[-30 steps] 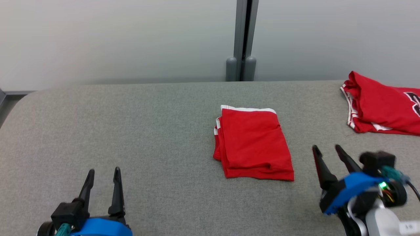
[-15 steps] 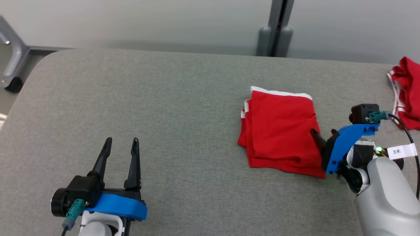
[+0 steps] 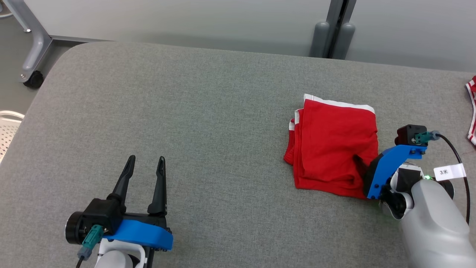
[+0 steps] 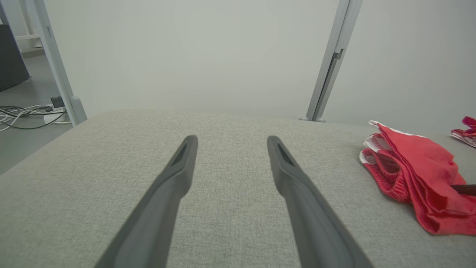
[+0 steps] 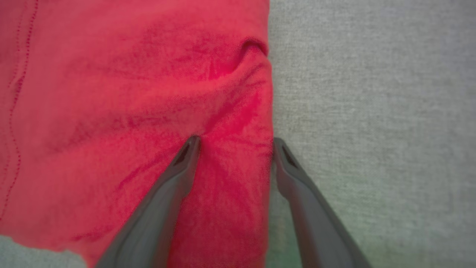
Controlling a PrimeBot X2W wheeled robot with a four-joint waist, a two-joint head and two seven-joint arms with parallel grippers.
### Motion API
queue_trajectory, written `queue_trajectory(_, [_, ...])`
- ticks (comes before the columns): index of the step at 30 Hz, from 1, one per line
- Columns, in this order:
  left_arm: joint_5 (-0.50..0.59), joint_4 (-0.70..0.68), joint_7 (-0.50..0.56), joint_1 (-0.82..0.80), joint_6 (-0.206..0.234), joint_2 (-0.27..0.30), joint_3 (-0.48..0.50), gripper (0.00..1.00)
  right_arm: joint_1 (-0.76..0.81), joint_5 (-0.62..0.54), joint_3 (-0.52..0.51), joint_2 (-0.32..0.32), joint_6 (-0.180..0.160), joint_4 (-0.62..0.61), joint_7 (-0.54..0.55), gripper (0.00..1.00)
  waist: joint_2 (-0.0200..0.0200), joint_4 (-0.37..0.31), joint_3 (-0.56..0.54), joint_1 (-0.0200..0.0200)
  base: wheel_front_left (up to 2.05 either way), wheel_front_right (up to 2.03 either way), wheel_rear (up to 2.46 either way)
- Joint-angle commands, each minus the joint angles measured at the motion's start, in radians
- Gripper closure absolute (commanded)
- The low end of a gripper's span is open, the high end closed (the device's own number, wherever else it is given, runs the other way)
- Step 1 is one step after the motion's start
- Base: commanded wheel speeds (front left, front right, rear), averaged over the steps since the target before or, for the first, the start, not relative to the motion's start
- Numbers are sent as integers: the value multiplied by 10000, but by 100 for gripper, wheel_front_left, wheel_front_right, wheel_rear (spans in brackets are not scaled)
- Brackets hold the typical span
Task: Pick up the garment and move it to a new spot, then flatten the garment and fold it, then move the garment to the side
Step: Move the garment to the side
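So the table (image 3: 186,111) is a big grey fabric-covered top with a rounded corner. A folded red garment (image 3: 334,141) with white trim lies flat on it. Well off to that garment's right there's another red-and-white piece (image 3: 471,111), mostly cut off.

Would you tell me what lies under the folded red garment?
The folded red garment rests on the grey fabric surface. Its stacked layers and white trim show at the left edge. Anything beneath it is covered. The right gripper has open jaws straddling its right edge.
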Motion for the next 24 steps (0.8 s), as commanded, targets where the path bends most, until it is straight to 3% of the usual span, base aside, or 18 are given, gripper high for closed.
queue_trajectory(1, [-23,-5,-54,-163,-36,17,-41,0,31,62,95,173,5,273,61,0,-2,9,34,0,0,0,0])
queue_trajectory(2, [-21,-10,-56,-193,-38,18,-55,0,-27,103,148,184,6,393,23,37,-2,15,72,0,0,0,0])
queue_trajectory(3, [-19,-2,-58,-220,-37,17,-61,0,-93,43,256,156,6,499,15,53,-2,18,96,0,0,0,0])
queue_trajectory(4, [-18,-7,-57,-241,-35,19,-65,0,-165,8,376,122,6,575,-41,100,-2,16,133,0,0,0,0])
queue_trajectory(8, [-28,-46,-62,-347,3,14,-57,0,-601,-235,1219,-318,3,543,-331,100,-2,-31,291,0,0,0,0])
queue_trajectory(13, [-38,-245,-63,-423,43,23,-29,0,-1566,-280,3021,-1248,2,-158,-321,100,-2,-376,474,0,0,0,0])
queue_trajectory(19, [-134,-693,-67,-643,20,-73,14,0,-2860,500,5283,-3005,2,-1504,-281,100,-2,-935,903,0,0,0,0])
queue_trajectory(24, [-65,-970,-69,-980,-45,-151,-135,0,-3750,977,6024,-4531,2,-2098,-344,100,-2,-1276,1440,0,0,0,0])
